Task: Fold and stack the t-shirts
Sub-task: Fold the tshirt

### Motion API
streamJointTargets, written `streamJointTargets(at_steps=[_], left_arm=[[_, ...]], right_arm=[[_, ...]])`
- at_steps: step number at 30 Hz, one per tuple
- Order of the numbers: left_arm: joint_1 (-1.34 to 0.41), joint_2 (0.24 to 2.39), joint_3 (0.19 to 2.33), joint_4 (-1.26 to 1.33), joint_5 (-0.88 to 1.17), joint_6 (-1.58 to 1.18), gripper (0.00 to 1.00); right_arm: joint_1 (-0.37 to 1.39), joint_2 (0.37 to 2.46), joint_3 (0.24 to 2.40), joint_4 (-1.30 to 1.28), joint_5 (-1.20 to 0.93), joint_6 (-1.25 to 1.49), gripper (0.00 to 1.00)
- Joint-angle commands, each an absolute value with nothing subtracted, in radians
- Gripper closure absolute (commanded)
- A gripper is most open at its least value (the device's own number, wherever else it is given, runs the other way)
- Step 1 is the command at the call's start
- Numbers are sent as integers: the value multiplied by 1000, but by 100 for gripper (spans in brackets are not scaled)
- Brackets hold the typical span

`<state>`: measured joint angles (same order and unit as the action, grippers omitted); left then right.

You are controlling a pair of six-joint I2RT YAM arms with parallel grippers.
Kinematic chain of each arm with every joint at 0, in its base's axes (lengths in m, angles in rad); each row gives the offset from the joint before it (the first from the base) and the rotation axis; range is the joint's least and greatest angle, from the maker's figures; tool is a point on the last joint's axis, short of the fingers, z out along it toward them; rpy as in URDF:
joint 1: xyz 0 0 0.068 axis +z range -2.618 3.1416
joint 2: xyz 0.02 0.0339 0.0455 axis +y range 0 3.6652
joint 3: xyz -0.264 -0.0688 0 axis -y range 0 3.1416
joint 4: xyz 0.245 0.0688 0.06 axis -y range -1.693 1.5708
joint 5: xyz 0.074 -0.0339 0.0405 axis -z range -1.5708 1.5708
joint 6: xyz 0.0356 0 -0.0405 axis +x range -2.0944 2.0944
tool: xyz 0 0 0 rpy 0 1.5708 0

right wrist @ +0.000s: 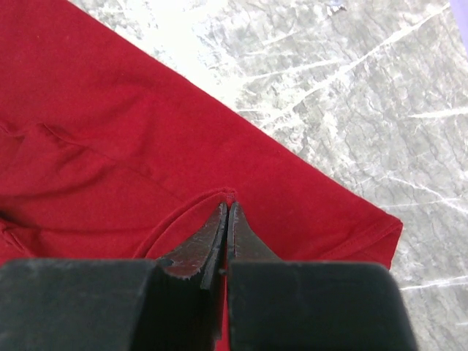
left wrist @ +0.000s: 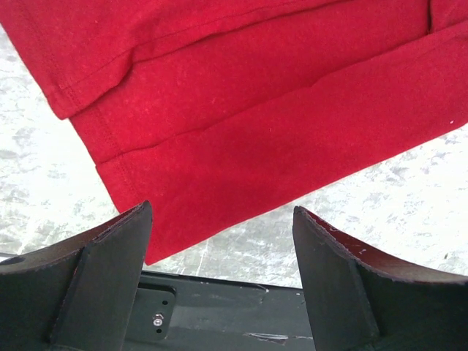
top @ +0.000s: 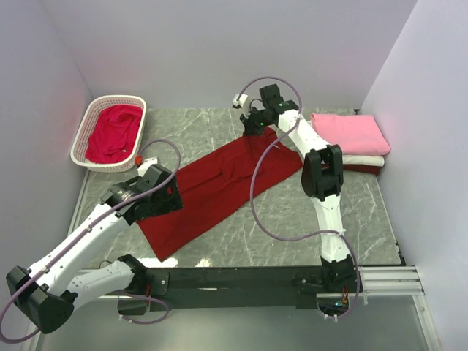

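Observation:
The large dark red t-shirt [top: 219, 186] lies on the marble table as a long folded strip, running diagonally from near left to far right. My right gripper [top: 253, 131] is at its far end, shut on a pinched ridge of the cloth [right wrist: 212, 199]; the jaws [right wrist: 227, 208] meet with fabric bunched at their tips. My left gripper [top: 162, 203] is open and empty, hovering over the strip's near-left end; its view shows the hemmed corner [left wrist: 146, 219] between the spread fingers [left wrist: 221, 216]. A crimson t-shirt [top: 113, 131] lies crumpled in the basket. A folded pink shirt [top: 349, 133] lies on a white one [top: 365, 160] at far right.
The white lattice basket [top: 82, 139] stands at the far left corner. The black base rail [top: 241, 278] runs along the near edge, just below the shirt's corner [left wrist: 219, 307]. White walls close in on the left, back and right. Cables loop above both arms.

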<state>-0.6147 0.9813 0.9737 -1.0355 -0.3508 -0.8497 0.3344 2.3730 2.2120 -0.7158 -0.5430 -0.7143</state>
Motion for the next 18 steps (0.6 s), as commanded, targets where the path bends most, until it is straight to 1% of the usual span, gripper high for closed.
streamJointTargets(at_steps=[1,18], left_arm=[[-615,973,957,-994,-325,-827,17],[-615,980,923,-957,-285,-822,18]], right_arm=[[360,2376,2273,-675,-532,-704,100],[399,2401,2279,-640,-476,-693,100]])
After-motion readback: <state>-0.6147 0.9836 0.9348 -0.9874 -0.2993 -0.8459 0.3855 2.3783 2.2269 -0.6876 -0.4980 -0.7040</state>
